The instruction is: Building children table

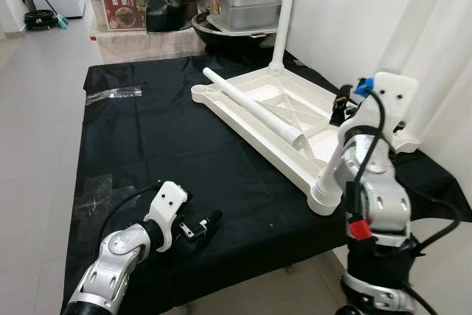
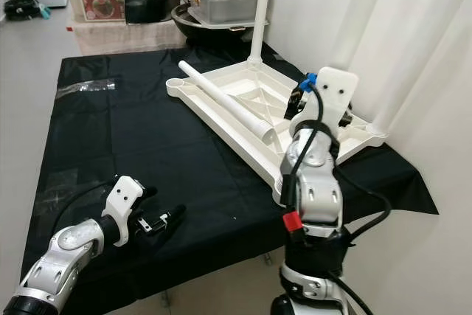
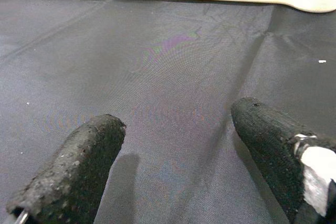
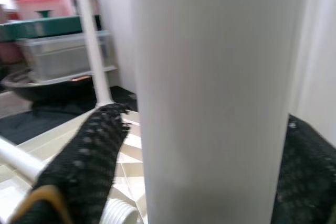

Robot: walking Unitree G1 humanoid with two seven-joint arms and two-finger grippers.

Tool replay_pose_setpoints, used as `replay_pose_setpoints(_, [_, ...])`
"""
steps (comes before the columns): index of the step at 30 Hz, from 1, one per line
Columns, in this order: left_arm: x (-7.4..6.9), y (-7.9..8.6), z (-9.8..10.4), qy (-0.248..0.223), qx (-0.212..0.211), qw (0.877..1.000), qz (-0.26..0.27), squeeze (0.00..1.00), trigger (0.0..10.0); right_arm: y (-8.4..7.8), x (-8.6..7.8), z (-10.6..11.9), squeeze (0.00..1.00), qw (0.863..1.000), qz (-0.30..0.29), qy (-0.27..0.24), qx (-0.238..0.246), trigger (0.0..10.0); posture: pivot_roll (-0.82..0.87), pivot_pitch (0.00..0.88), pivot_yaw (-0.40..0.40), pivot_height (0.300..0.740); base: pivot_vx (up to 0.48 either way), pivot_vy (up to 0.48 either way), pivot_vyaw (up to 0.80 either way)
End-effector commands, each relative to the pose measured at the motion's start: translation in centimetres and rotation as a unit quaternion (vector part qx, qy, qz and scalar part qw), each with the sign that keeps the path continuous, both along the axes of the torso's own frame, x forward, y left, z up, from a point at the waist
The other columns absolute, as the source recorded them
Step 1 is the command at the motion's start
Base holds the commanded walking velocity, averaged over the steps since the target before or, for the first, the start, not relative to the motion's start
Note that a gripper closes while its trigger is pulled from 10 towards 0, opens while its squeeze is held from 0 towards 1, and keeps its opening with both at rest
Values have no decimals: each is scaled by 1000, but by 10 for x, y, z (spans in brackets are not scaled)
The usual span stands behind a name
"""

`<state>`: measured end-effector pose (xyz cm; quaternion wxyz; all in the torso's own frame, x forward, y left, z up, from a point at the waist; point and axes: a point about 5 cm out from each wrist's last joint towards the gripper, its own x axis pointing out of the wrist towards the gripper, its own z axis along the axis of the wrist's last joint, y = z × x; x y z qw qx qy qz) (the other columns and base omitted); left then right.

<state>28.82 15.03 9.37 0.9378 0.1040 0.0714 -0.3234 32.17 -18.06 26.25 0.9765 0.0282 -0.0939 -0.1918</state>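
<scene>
A white table top [image 1: 273, 119] lies upside down on a black cloth [image 1: 162, 153]. One white leg [image 1: 282, 12] stands up at the far corner of the table top, and a loose leg [image 1: 254, 107] lies across it. The right claw [image 4: 199, 171] is at the right side of the table top, with its fingers [image 4: 86, 166] closed around another standing leg [image 4: 220, 93]. The left claw [image 3: 178, 166] is open and holds nothing, low over the cloth near the front edge.

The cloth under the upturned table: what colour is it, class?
Black. The cloth shows best in the left eye view.
</scene>
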Motion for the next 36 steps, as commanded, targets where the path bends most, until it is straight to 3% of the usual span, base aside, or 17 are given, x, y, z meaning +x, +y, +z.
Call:
replay_pose_setpoints(1, [0,-1,-3,5,2,1000,-4,0,10000,-3,-1,4,1000,1000,14,-2,1,10000,-48,0,-69,740,0,0,0])
replay_pose_setpoints(8, [0,-1,-2,4,2,1000,-5,0,10000,-15,-2,13,1000,999,47,-5,-26,10000,-51,0,-64,740,0,0,0])
replay_pose_setpoints(11, [0,-1,-2,5,2,1000,-6,0,10000,-29,-3,20,1000,996,70,-7,-52,10000,-52,0,-62,740,0,0,0])
replay_pose_setpoints(12, [0,0,-2,4,3,1000,-5,0,10000,-39,-2,24,1000,993,80,-2,-84,10000,-50,0,-66,740,0,0,0])
replay_pose_setpoints(13, [0,0,-2,4,3,1000,-4,0,10000,-49,-2,27,298,991,89,4,-104,10000,-50,0,-66,740,0,0,0])
replay_pose_setpoints(14, [0,0,-2,4,3,1000,-4,0,10000,-49,-2,27,298,991,89,4,-104,10000,-50,0,-66,740,0,0,0])
replay_pose_setpoints(15, [0,0,-3,4,3,1000,-4,0,10000,-55,-1,29,0,987,117,13,-110,10000,-47,0,-65,740,0,0,0])
replay_pose_setpoints(18, [0,0,-3,4,3,1000,-4,0,10000,-59,-1,30,0,983,150,21,-107,10000,-47,0,-65,740,0,0,0])
replay_pose_setpoints(19, [0,2,-3,5,5,1000,-4,0,10000,-56,-3,33,0,971,216,16,-99,10000,-46,0,-63,740,0,0,0])
replay_pose_setpoints(22, [0,2,-3,5,5,1000,-4,0,10000,-54,-6,34,0,960,265,15,-94,10000,-46,0,-62,740,0,0,0])
replay_pose_setpoints(34, [1,2,-2,3,6,1000,-5,0,10000,-63,-3,23,0,940,323,53,-97,10000,-42,0,-61,740,0,0,0])
replay_pose_setpoints(36, [1,3,-2,3,7,1000,-5,0,10000,-73,-1,19,0,926,360,57,-101,10000,-38,0,-64,740,0,0,0])
